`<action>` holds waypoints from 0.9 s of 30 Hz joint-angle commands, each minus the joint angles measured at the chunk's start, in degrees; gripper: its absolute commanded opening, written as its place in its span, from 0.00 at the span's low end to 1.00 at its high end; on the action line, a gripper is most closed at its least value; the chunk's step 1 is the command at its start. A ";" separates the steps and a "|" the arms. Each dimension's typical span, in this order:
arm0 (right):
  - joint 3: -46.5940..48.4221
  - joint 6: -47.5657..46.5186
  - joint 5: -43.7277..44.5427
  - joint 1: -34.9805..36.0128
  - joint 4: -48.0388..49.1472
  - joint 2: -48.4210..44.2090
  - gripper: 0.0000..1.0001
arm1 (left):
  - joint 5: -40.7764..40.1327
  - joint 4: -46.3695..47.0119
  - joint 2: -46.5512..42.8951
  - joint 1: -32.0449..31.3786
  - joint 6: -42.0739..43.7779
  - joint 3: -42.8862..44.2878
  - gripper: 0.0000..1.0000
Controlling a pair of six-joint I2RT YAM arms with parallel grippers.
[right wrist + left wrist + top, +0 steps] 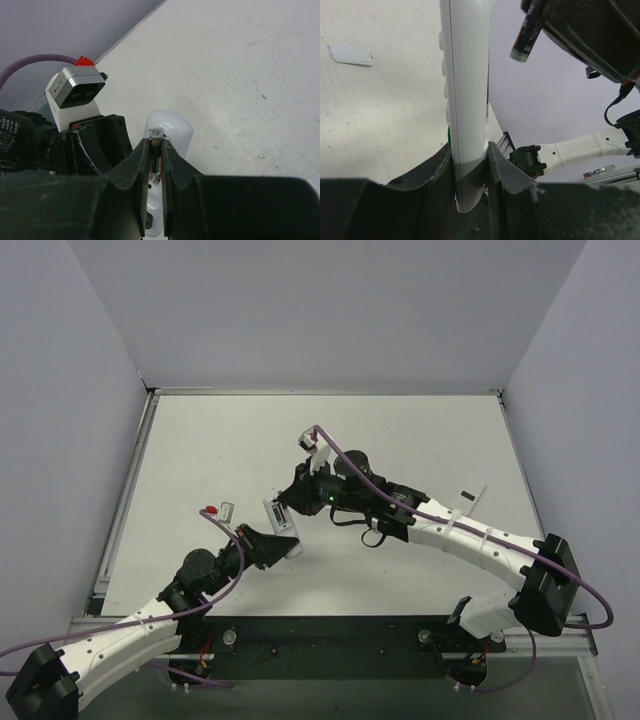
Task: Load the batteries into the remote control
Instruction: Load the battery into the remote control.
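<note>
My left gripper [470, 147] is shut on the lower end of the white remote control [467, 90], holding it on edge with its side buttons facing left. In the top view the left gripper [277, 544] and remote control [272, 512] sit mid-table. My right gripper [156, 144] is shut on a dark battery [156, 136], whose metal end points at the rounded end of the remote control [175, 131]. The battery [524, 36] hangs just right of the remote's upper part. The right gripper [286, 506] meets the remote from the right.
A small flat white cover piece [350, 54] lies on the table beyond the remote. The left wrist camera block [75, 87] stands close beside the right gripper. Grey walls enclose the table [400, 430] on three sides, and cables trail from both arms.
</note>
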 commanded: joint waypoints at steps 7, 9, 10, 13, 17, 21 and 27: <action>0.98 -0.71 -0.58 1.92 2.91 3.33 0.00 | -2.32 4.76 -1.62 -0.10 -1.94 0.82 0.00; 0.98 -1.24 -0.14 2.28 3.09 3.59 0.00 | -2.67 4.67 -1.97 -0.10 -2.29 0.73 0.00; 0.81 -1.42 0.12 2.28 3.18 3.68 0.00 | -2.84 4.67 -2.06 -0.10 -2.38 0.64 0.00; 0.11 -2.47 1.61 2.89 4.49 3.60 0.00 | -3.11 5.11 -2.32 -0.10 -2.90 0.29 0.00; -0.69 -3.17 2.94 3.16 5.11 3.68 0.00 | -2.93 5.37 -2.41 -0.10 -3.17 0.29 0.00; -1.04 -3.96 3.99 3.59 5.73 3.77 0.00 | -2.50 5.73 -2.06 -0.10 -3.17 0.38 0.00; -0.95 -5.55 5.22 4.12 5.38 4.30 0.03 | -2.23 6.78 -1.27 -0.10 -3.43 0.11 0.00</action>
